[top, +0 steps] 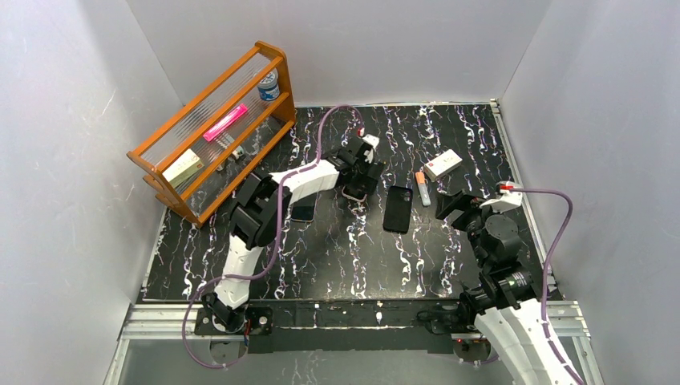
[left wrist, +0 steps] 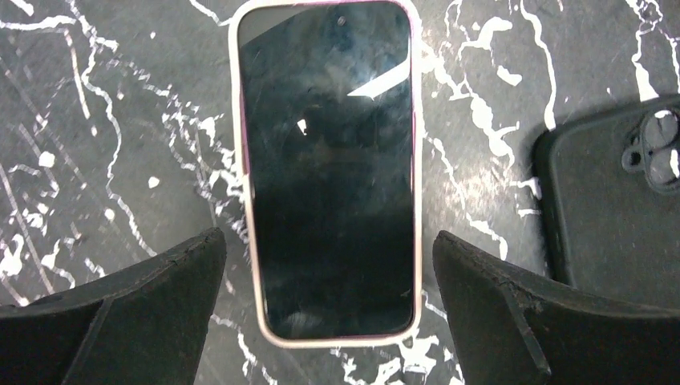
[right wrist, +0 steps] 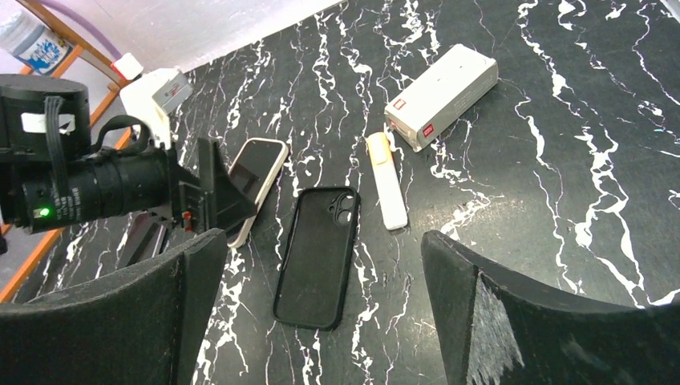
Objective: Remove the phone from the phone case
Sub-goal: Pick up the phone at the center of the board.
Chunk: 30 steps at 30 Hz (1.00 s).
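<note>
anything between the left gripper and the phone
Nothing visible. The phone lies screen up, in a pale case, right under the open left gripper; the black case lies apart to one side.

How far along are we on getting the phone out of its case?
Done: nothing clear. The phone lies screen up with a pale case around its edge. A black case lies apart beside it, seemingly empty.
In hand: the left claw hangs open over the phone, gripping nothing; the right claw is open too.
Left: grip, then peel the phone free.
</note>
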{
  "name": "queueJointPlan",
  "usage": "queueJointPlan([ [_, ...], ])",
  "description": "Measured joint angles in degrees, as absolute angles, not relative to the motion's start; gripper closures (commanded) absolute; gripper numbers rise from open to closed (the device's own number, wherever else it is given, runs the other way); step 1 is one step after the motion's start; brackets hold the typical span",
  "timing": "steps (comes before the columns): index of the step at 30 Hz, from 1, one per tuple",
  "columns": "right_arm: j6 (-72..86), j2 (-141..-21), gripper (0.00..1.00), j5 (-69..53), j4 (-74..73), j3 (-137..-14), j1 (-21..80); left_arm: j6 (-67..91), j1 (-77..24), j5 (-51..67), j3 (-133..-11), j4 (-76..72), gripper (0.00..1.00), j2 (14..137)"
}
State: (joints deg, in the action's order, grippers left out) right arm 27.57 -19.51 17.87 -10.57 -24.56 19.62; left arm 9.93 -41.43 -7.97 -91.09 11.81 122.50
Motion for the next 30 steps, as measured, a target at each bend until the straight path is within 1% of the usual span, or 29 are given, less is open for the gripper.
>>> queueJointPlan([
  [7,26.74,-23.03,0.01,15.70,-10.52,-24.56,19.62,8.08,-41.91,-8.10,-96.20,11.99,0.02,127.72],
  [9,26.55,-24.16,0.01,14.74,-10.52,-24.56,19.62,7.68,-41.91,-8.12,-97.78,12.03,0.05,128.84],
  [11,26.20,-25.10,0.03,13.47,-10.50,-24.56,19.62,7.44,-41.91,-8.12,-98.65,12.25,0.11,129.38],
  [13,25.50,-26.04,0.04,11.94,-10.48,-24.56,19.62,7.35,-41.91,-8.08,-99.20,12.45,0.21,129.75],
  [19,24.56,-28.16,0.13,7.05,-10.24,-24.56,19.62,7.49,-41.89,-8.01,-99.35,12.45,0.59,129.91],
  [21,24.56,-28.86,0.16,5.04,-9.85,-24.56,19.62,7.79,-41.91,-8.21,-98.76,11.99,0.70,129.73],
  [24,24.91,-30.81,0.20,1.26,-8.86,-24.56,19.62,8.78,-41.91,-8.47,-96.18,9.61,0.80,128.49],
  [27,26.41,-33.23,0.23,-2.13,-7.66,-24.51,19.62,10.63,-41.91,-8.49,-90.91,6.46,0.93,125.49],
  [29,28.34,-35.20,0.24,-4.89,-5.08,-24.08,19.62,12.47,-41.91,-7.79,-86.11,4.25,0.99,122.52],
  [30,29.26,-36.14,0.25,-6.13,-3.60,-23.59,19.62,13.65,-41.85,-7.38,-83.74,3.25,1.00,120.95],
])
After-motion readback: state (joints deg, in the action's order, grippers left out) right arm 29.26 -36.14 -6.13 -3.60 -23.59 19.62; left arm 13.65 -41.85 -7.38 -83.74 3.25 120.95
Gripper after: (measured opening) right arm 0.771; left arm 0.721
